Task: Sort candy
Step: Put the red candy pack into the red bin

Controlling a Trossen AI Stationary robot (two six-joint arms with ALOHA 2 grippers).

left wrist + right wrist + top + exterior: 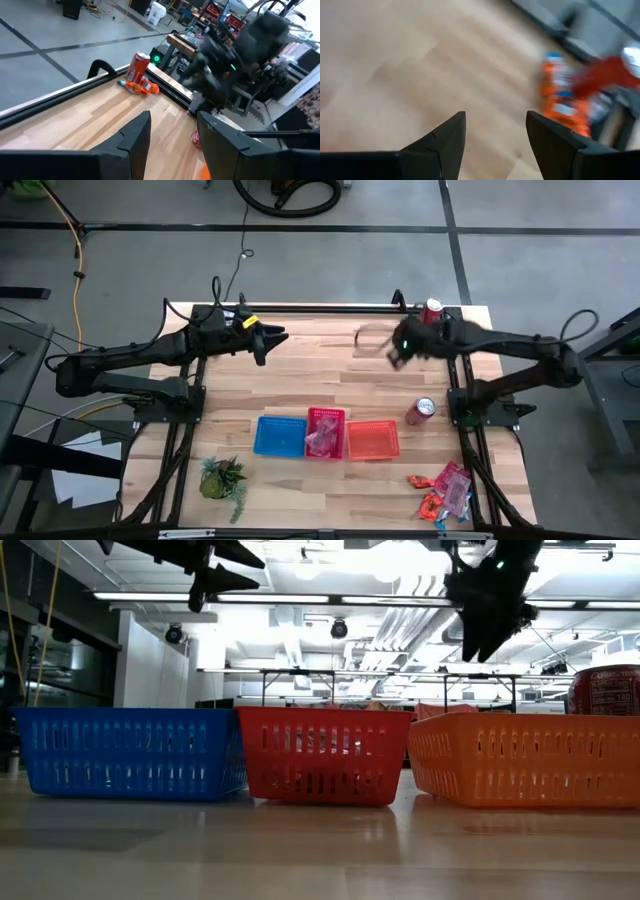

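Wrapped candy (pixel 445 490) lies in a loose pile at the table's near right corner, and a pink piece (pixel 322 438) sits in the red basket (pixel 326 418). Orange candy (pixel 141 87) lies by the far rail next to a red can (pixel 137 66); the right wrist view shows this orange candy (pixel 564 102) blurred. My left gripper (pixel 275 338) hangs open above the far left of the table, with nothing between its fingers. My right gripper (pixel 395 352) is open above the far right, short of the orange candy, and holds nothing.
A blue basket (pixel 280 435), the red basket and an orange basket (pixel 373 440) stand side by side near the table's middle. A second can (pixel 420 410) stands right of them. A small potted plant (pixel 222 478) sits near left.
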